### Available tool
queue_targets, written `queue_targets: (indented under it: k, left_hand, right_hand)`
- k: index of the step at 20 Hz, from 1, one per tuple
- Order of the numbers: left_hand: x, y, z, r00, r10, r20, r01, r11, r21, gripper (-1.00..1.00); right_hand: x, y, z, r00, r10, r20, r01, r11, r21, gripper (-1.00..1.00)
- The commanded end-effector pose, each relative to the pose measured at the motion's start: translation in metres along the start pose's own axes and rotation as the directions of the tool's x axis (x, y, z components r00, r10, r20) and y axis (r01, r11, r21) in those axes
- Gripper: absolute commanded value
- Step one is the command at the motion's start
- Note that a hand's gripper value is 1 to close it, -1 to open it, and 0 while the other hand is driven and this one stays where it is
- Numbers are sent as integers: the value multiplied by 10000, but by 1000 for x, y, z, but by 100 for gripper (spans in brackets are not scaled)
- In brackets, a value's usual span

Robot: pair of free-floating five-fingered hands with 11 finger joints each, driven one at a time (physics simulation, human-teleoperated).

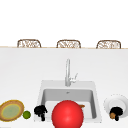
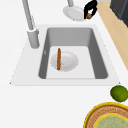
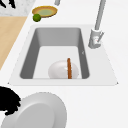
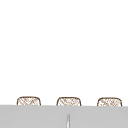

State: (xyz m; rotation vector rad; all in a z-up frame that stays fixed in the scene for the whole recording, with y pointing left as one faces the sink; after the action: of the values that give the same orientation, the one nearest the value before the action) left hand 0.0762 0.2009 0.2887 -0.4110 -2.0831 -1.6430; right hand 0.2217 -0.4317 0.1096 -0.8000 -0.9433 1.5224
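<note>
Front view first: left hand [image 1: 40,110] sits at about 8 o'clock from the sink [image 1: 68,86], fingers curled in with nothing in them, just right of a lime [image 1: 26,114] and a yellow-rimmed woven plate [image 1: 11,110]. Right hand [image 1: 116,111] is over at 4 o'clock, at the near edge of a white plate [image 1: 115,101], fingers pinched round a small brown thing [image 1: 113,115]; can't tell what that is. A big red ball [image 1: 67,115] sits at 6 o'clock in front of the basin, and the faucet [image 1: 67,72] stands at 12. Three wicker chair backs [image 1: 68,44] line the far side of the counter.

Left side view: right hand [image 2: 90,9] is up at 1 o'clock, closed on the brown thing [image 2: 88,16], right at the white plate's [image 2: 73,13] edge. Inside the sink [image 2: 72,37] lies a white bowl [image 2: 66,61] with a brown sausage-looking stick [image 2: 59,59] across it. Lime [image 2: 119,93] and woven plate [image 2: 110,118] are at 5 o'clock.

Right side view: a black hand [image 3: 8,101] at 8 o'clock touches the rim of the white plate [image 3: 40,112], so that's the right one; fingers too dark to read there. Bowl [image 3: 60,70] and stick [image 3: 69,68] sit in the basin, lime [image 3: 37,17] and woven plate [image 3: 45,11] at 11.

Upper view: the chair backs [image 4: 68,102] and the faucet tip [image 4: 67,121].
</note>
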Motion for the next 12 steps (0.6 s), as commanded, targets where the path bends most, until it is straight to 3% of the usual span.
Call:
queue_targets:
  k: [1, 4, 6, 12]
  left_hand:
    - [0, 0, 0, 10000, 0, 0, 0, 10000, 0, 0]
    - [0, 0, 0, 10000, 0, 0, 0, 10000, 0, 0]
    - [0, 0, 0, 10000, 0, 0, 0, 10000, 0, 0]
    - [0, 0, 0, 10000, 0, 0, 0, 10000, 0, 0]
  right_hand:
    - [-1, 14, -17, 9994, 313, -165, -312, 9995, 59, 100]
    - [-2, 5, -22, 9999, 85, -122, -86, 9999, -118, 100]
    - [-2, -17, -8, 9986, -526, 5, 525, 9980, -350, 100]
    - [12, -64, 11, 9990, -330, -296, 329, 9995, -30, 100]
